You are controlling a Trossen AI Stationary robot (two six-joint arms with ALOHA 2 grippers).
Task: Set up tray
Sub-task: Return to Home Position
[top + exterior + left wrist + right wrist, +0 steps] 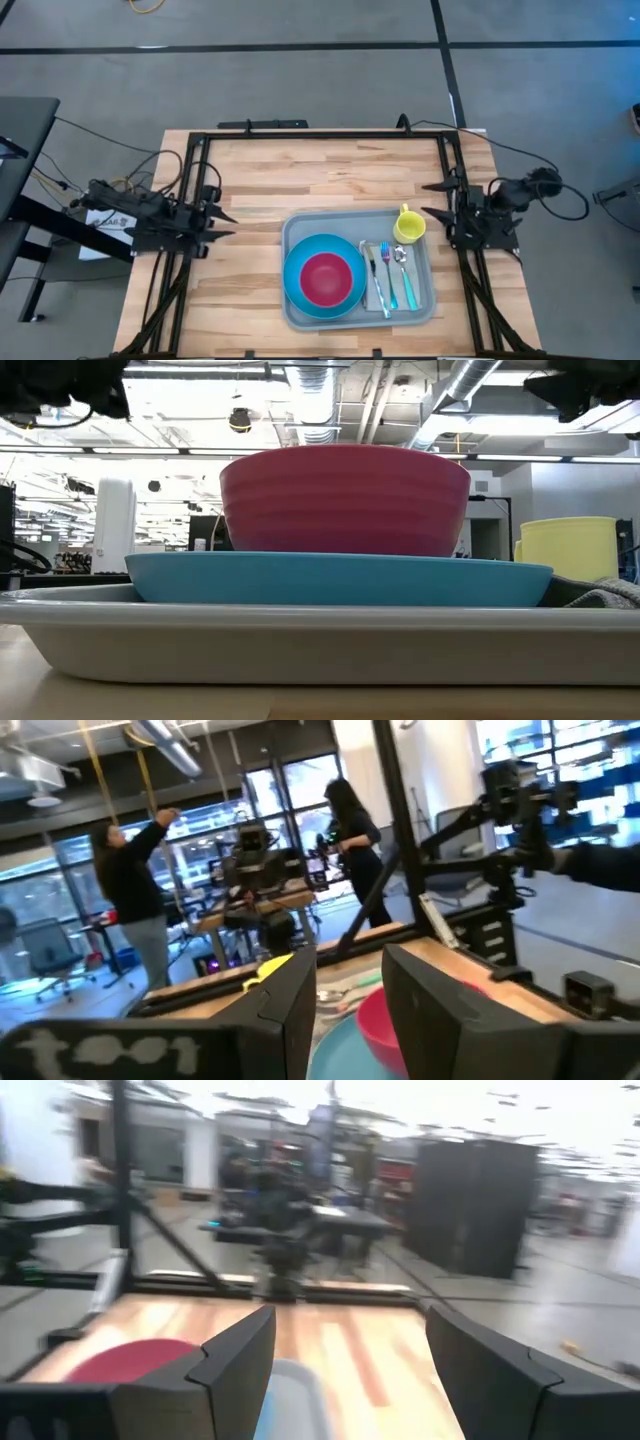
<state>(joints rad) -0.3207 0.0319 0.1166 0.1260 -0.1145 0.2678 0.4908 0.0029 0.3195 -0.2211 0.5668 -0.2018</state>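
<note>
A round blue plastic plate (298, 290) lies in a grey tray on the pale wooden tabletop (300, 180). A red ribbed bowl (327, 279) stands in the middle of the plate. Just beside the plate, to its right in the high view, a folded grey cloth napkin (377, 300) carries three pieces of cutlery (388, 275) side by side. A yellow plastic cup (408, 226) stands near the plate, past the napkin's far end. In the room well beyond the plate, a person in dark clothes (130, 885) holds one arm up, and a second person (355, 835) stands nearby.
</note>
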